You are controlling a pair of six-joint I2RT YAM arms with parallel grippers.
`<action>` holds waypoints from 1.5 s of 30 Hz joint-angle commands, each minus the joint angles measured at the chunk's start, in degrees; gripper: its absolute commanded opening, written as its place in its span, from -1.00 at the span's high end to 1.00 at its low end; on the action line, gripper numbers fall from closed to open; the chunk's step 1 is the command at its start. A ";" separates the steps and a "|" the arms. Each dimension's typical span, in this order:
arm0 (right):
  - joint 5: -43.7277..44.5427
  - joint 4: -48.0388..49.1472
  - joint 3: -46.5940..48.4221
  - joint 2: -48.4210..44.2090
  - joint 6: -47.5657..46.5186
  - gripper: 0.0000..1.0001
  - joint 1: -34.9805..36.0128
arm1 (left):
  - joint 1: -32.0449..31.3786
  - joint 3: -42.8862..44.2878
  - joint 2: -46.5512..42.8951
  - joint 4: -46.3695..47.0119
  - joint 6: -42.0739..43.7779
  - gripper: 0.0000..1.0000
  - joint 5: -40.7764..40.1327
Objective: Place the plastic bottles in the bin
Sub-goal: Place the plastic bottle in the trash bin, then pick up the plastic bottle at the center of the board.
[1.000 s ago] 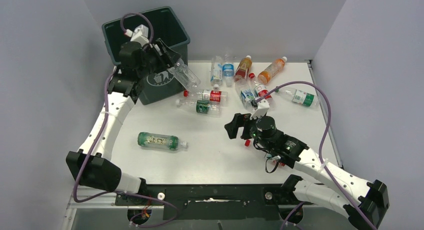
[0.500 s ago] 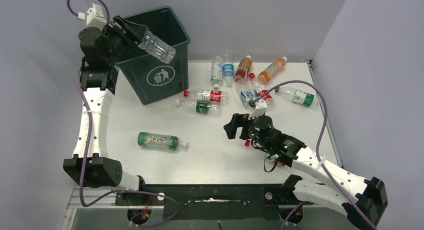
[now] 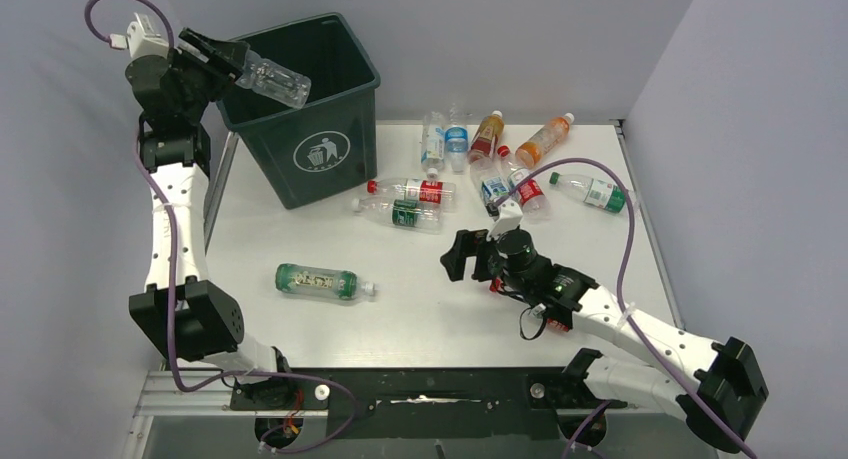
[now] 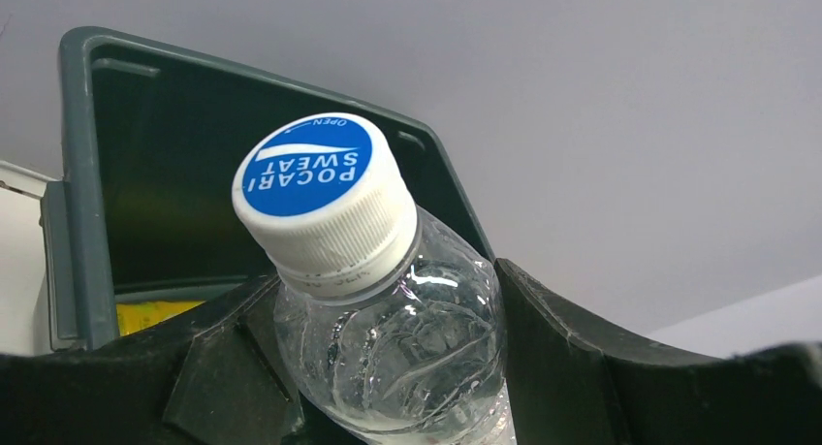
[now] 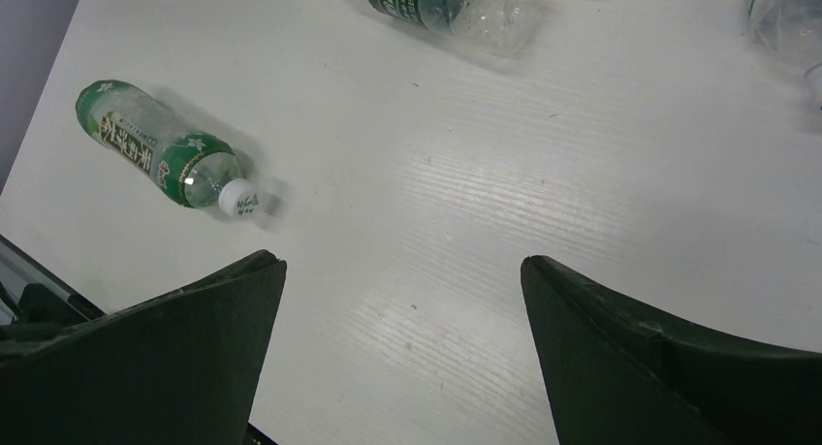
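My left gripper (image 3: 222, 55) is shut on a clear plastic bottle (image 3: 272, 77) and holds it high over the left rim of the dark green bin (image 3: 318, 154). In the left wrist view the bottle (image 4: 397, 338) sits between my fingers, its blue and white cap toward the camera. My right gripper (image 3: 456, 255) is open and empty above the table, right of a green-labelled bottle (image 3: 318, 281), which also shows in the right wrist view (image 5: 160, 149). Several more bottles lie on the table.
A red-labelled bottle (image 3: 420, 190) and a green-labelled one (image 3: 405, 214) lie right of the bin. A cluster of bottles (image 3: 490, 139) lies at the back, and another (image 3: 595, 192) lies at the right. Something yellow (image 4: 155, 314) lies inside the bin. Walls stand close on three sides.
My left arm has lifted the clear bottle up and to the left, from the bin's front to over its left rim. My right gripper has shifted slightly left.
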 commanded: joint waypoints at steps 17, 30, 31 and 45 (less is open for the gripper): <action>-7.88 10.03 1.31 8.55 -1.48 -0.96 0.84 | 0.34 4.21 7.29 -5.91 6.43 -0.32 -1.26; -10.88 11.97 6.78 16.80 -3.42 -0.96 5.07 | 0.34 7.57 6.91 -14.54 11.08 -0.72 -2.32; -10.91 11.88 7.10 17.24 -3.54 -0.96 5.38 | 0.38 7.62 6.46 -14.71 11.31 -0.72 -2.63; -13.96 14.49 11.16 25.22 -7.94 -0.96 7.53 | 1.01 9.04 -0.77 -18.62 11.32 -0.74 -0.50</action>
